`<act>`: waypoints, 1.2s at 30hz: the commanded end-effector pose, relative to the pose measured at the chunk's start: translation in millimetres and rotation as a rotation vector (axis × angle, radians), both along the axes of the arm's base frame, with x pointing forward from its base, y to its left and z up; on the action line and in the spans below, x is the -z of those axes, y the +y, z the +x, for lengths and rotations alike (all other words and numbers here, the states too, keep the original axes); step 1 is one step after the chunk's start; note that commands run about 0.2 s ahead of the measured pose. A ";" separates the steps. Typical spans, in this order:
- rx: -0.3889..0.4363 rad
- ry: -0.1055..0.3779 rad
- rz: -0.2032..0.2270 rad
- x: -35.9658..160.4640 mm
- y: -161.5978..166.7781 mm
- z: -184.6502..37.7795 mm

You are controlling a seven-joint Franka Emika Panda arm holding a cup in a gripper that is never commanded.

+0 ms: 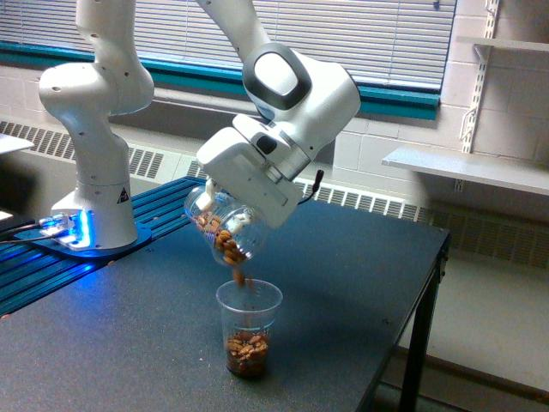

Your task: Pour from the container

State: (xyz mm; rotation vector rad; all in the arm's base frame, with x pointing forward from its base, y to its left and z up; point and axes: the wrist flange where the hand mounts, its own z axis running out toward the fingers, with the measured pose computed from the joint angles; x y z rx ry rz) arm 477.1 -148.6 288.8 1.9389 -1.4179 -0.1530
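The container [223, 230], a small clear ribbed jar with brown nuts inside, is tilted steeply with its mouth down and toward the exterior view's right. My gripper [225, 215] is shut on it from above; the white hand hides its fingers and part of the jar. Nuts [239, 276] are falling from the mouth into a taller clear plastic cup [249, 328] that stands upright on the dark table [129, 343] directly below. A layer of nuts [247, 350] fills the cup's bottom.
The arm's white base [93, 197] stands on a blue-lit plate at the exterior view's left, beside blue rails [51, 275]. The table's edge [412, 318] runs down the exterior view's right. A wall shelf [472, 167] sits beyond it.
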 end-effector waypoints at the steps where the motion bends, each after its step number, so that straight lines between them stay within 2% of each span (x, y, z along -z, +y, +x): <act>1: 0.000 0.029 0.003 -0.7 4.4 2.3; 9: 0.008 0.052 -0.008 -1.7 4.1 3.4; 26: 0.026 0.058 -0.032 -2.4 0.8 7.6; 36: 0.031 0.061 -0.019 -3.8 1.3 10.5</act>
